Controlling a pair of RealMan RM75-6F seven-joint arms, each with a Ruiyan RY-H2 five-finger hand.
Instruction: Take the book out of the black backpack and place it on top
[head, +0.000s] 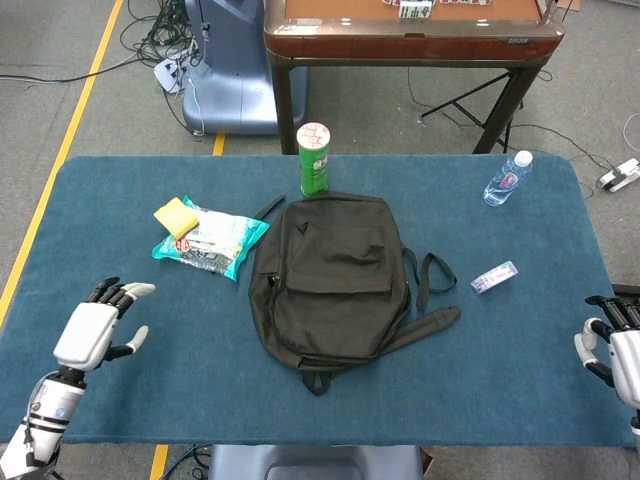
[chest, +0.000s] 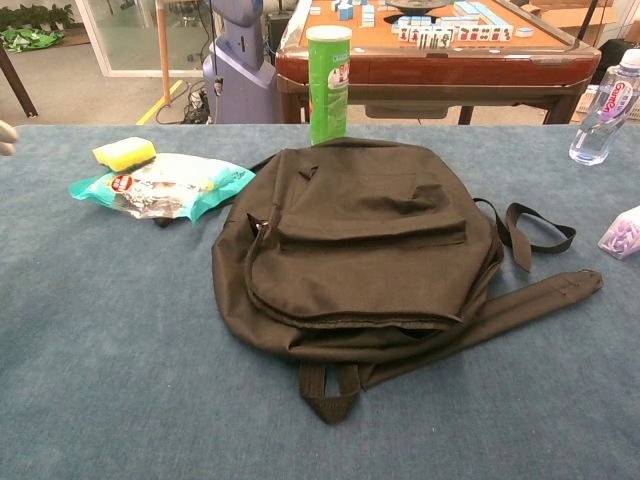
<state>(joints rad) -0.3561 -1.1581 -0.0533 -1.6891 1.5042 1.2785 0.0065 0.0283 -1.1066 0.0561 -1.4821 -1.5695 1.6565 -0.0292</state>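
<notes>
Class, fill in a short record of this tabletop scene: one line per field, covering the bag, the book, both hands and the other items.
bag: black backpack lying flat at table centre, looks closed
book: not visible
left hand: open, empty, over near-left table
right hand: open, empty, at right table edge
behind bag: green can, upright
left of bag: snack packet, yellow sponge
right side: water bottle

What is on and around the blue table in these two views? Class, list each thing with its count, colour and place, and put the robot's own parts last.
backpack: one, black, lying flat mid-table
chip canister: one, green, upright just behind the backpack
snack bag: one, teal and white, left of the backpack
sponge: one, yellow, at the snack bag's far-left end
water bottle: one, clear, far right of the table
small packet: one, clear with purple, right of the straps
mahjong table: one, brown, behind
left hand: one, white and black, near-left, holds nothing
right hand: one, near-right edge, partly cut off
</notes>
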